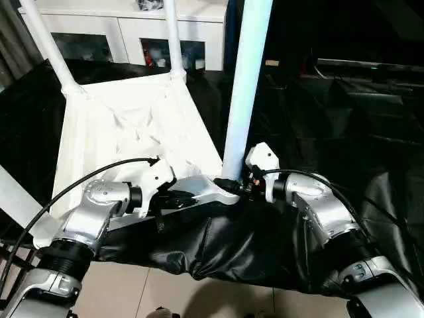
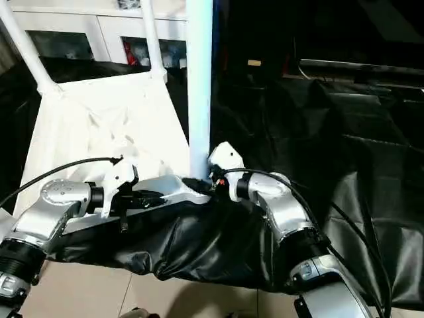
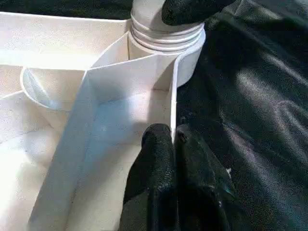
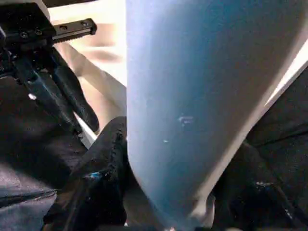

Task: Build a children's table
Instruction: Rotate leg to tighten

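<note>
- The white tabletop point(image 1: 126, 126) is seen lying underside up on a black cloth point(image 1: 344, 132), its ribs and rim facing the camera.
- The left gripper point(image 3: 173, 144) is clamped on the tabletop's near rim wall, one black finger on the inner face and the other on the outer, just short of the near corner socket point(image 3: 166, 38).
- Two white legs point(image 1: 50, 46) are seen standing in the far corner sockets, well beyond both grippers.
- A third leg point(image 1: 245, 86) stands upright in the near corner socket, just ahead of the left gripper's fingertips and between the right gripper's fingers.
- The right gripper point(image 1: 238, 187) is set around the foot of this leg, a black finger point(image 4: 96, 178) on either side; whether the fingers press on the tube cannot be told.
- A white cabinet with glass doors point(image 1: 126, 36) stands beyond the table, with items inside too small to identify; no writing can be read.
</note>
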Motion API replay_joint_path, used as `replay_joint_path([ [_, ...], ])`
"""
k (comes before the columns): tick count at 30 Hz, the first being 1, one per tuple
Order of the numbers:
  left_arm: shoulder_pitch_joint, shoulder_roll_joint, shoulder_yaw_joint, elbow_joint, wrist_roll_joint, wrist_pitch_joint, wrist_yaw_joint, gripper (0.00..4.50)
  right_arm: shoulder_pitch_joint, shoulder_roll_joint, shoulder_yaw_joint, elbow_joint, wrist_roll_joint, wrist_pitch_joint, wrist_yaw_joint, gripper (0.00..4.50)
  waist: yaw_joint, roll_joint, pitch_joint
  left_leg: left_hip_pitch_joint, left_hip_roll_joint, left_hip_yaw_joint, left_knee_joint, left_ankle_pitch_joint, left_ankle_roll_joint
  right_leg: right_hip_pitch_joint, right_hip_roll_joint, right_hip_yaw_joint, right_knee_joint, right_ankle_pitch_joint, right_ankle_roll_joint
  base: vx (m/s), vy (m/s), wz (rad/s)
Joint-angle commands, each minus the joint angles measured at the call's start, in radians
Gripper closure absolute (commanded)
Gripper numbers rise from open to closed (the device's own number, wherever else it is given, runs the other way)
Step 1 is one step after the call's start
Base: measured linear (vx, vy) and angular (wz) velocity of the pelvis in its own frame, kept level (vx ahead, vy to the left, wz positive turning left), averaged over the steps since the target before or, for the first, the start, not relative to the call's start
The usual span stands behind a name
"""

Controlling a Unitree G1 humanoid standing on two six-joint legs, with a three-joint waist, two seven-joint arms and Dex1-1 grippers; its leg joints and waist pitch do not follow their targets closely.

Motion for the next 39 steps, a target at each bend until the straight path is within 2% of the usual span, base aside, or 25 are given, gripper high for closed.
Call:
replay_joint_path([
  [1, 0.012, -0.003, 0.005, -0.016, -0.023, 0.009, -0.012, 4.50, -0.010, -0.002, 0.015, 0.022, -0.031, 0.001, 0.007, 2.44, 0.001, -0.005, -0.067, 0.013, 0.037, -0.018, -0.073, -0.231, 0.018, 0.045, -0.060, 0.043, -0.067, -0.216, -0.237, 0.000, 0.000, 0.00],
  [3, 0.013, -0.001, 0.006, -0.017, -0.024, 0.009, -0.013, 4.50, -0.010, -0.005, 0.018, 0.024, -0.033, 0.005, 0.011, 2.44, 0.002, -0.004, -0.067, 0.013, 0.037, -0.018, -0.073, -0.231, 0.018, 0.046, -0.061, 0.043, -0.067, -0.218, -0.237, 0.000, 0.000, 0.00],
  [4, 0.015, 0.002, 0.008, -0.022, -0.025, 0.011, -0.013, 4.50, -0.015, -0.007, 0.017, 0.039, -0.024, 0.048, 0.031, 2.09, 0.002, -0.005, -0.067, 0.012, 0.037, -0.019, -0.073, -0.230, 0.019, 0.046, -0.061, 0.043, -0.067, -0.220, -0.236, 0.000, 0.000, 0.00],
  [5, 0.015, 0.002, 0.009, -0.024, -0.026, 0.012, -0.013, 4.50, -0.017, -0.007, 0.016, 0.043, -0.024, 0.051, 0.029, 2.09, 0.001, -0.007, -0.067, 0.013, 0.036, -0.018, -0.073, -0.232, 0.020, 0.047, -0.060, 0.043, -0.067, -0.223, -0.238, 0.000, 0.000, 0.00],
  [6, 0.016, 0.002, 0.009, -0.025, -0.026, 0.012, -0.013, 4.50, -0.018, -0.007, 0.016, 0.046, -0.024, 0.051, 0.027, 2.09, 0.000, -0.006, -0.066, 0.012, 0.037, -0.019, -0.073, -0.232, 0.020, 0.047, -0.060, 0.042, -0.067, -0.229, -0.237, 0.000, 0.000, 0.00],
  [7, 0.016, 0.002, 0.009, -0.027, -0.026, 0.013, -0.012, 4.50, -0.020, -0.006, 0.014, 0.048, -0.026, 0.047, 0.017, 1.75, 0.001, -0.004, -0.066, 0.013, 0.037, -0.018, -0.073, -0.235, 0.019, 0.044, -0.060, 0.043, -0.068, -0.235, -0.235, 0.000, 0.000, 0.00],
  [10, 0.017, 0.000, 0.009, -0.029, -0.026, 0.014, -0.011, 4.50, -0.026, -0.001, 0.012, 0.056, -0.032, 0.040, -0.002, 1.68, -0.001, -0.005, -0.066, 0.013, 0.037, -0.019, -0.074, -0.236, 0.015, 0.044, -0.060, 0.043, -0.068, -0.228, -0.237, 0.000, 0.000, 0.00],
  [12, 0.016, -0.001, 0.008, -0.029, -0.026, 0.014, -0.010, 4.50, -0.030, 0.001, 0.016, 0.066, -0.050, 0.025, -0.023, 1.44, -0.001, -0.006, -0.066, 0.013, 0.038, -0.019, -0.075, -0.237, 0.012, 0.044, -0.061, 0.043, -0.068, -0.232, -0.234, 0.000, 0.000, 0.00],
  [14, 0.014, -0.004, 0.009, -0.027, -0.026, 0.014, -0.009, 4.50, -0.037, 0.004, 0.021, 0.084, -0.070, 0.006, -0.041, 1.44, -0.002, -0.006, -0.065, 0.014, 0.037, -0.019, -0.075, -0.249, 0.007, 0.043, -0.061, 0.043, -0.070, -0.247, -0.232, 0.000, 0.000, 0.00],
  [26, 0.007, -0.006, 0.009, -0.023, -0.024, 0.016, -0.008, 4.50, -0.047, 0.010, 0.018, 0.108, -0.075, -0.004, -0.029, 1.44, -0.002, -0.004, -0.066, 0.014, 0.038, -0.019, -0.076, -0.253, 0.009, 0.044, -0.061, 0.044, -0.069, -0.238, -0.235, 0.000, 0.000, 0.00],
  [27, 0.008, -0.006, 0.008, -0.023, -0.024, 0.017, -0.007, 4.50, -0.047, 0.011, 0.014, 0.110, -0.070, 0.002, -0.018, 1.11, -0.002, -0.004, -0.066, 0.014, 0.038, -0.020, -0.076, -0.255, 0.008, 0.044, -0.061, 0.044, -0.069, -0.241, -0.235, 0.000, 0.000, 0.00],
  [30, 0.009, -0.004, 0.009, -0.026, -0.025, 0.018, -0.010, 4.50, -0.048, 0.012, 0.013, 0.115, -0.072, 0.010, -0.020, 1.06, -0.001, -0.005, -0.068, 0.014, 0.038, -0.019, -0.075, -0.251, 0.009, 0.045, -0.061, 0.044, -0.068, -0.237, -0.238, 0.000, 0.000, 0.00],
  [31, 0.009, -0.004, 0.009, -0.026, -0.025, 0.019, -0.010, 4.50, -0.049, 0.012, 0.016, 0.118, -0.081, 0.002, -0.032, 0.87, 0.000, -0.003, -0.069, 0.013, 0.038, -0.019, -0.074, -0.240, 0.008, 0.045, -0.061, 0.044, -0.067, -0.225, -0.242, 0.000, 0.000, 0.00],
  [39, 0.008, 0.000, 0.010, -0.023, -0.026, 0.019, -0.014, 4.50, -0.064, 0.020, -0.001, 0.142, -0.076, -0.016, -0.044, 0.87, -0.002, -0.004, -0.068, 0.014, 0.038, -0.019, -0.075, -0.251, 0.007, 0.045, -0.062, 0.044, -0.068, -0.232, -0.239, 0.000, 0.000, 0.00],
])
